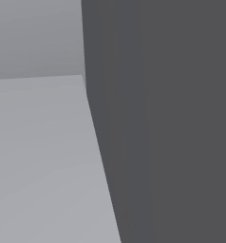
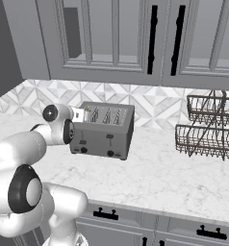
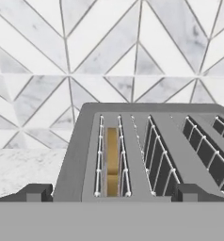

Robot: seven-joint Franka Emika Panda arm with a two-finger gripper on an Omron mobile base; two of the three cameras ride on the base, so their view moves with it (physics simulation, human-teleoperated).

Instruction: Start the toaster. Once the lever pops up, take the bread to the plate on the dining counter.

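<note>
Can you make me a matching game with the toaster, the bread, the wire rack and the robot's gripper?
Things:
1. toaster
2. bread
3. wire rack
4. gripper

Descriptions:
A. tan-brown, down in a slot
B. open, fingertips wide apart
C. grey, on the marble worktop
D. dark wire, two tiers, right of the toaster

Pairs: 1-C, 2-A, 3-D, 4-B

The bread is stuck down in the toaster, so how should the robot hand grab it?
Grip the bread by its top edge, coming straight down from above. It stands upright in the leftmost slot of the toaster in the hand view, wire guards close against both faces, so just that edge is reachable. The open hand should pinch across the thin slice.
</note>
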